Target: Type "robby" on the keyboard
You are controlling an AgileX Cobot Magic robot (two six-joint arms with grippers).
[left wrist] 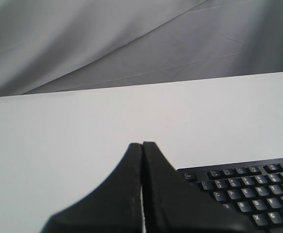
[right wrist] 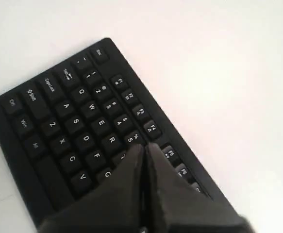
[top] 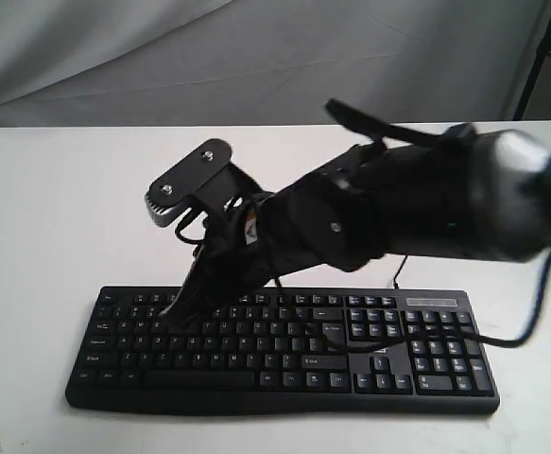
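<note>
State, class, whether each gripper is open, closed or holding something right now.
Left gripper: closed, holding nothing.
Right gripper: closed, empty, tips over the wide black plastic keyboard, near the R key.

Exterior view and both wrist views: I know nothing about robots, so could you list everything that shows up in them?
keyboard: one, black with white legends, flat on the table, near the front edge
cable: one, black, looping off the keyboard's number-pad end; where it leads cannot be told
table: one, white, under everything
cloth: one, grey, creased, hanging behind the table
right arm: one, black and silver, reaching in from the right across the keyboard
right end effector: one, black, fingers closed, tip down at the upper key rows on the keyboard's left half
left end effector: one, black, fingers closed, seen only in its wrist view, held up well clear of the keyboard
</note>
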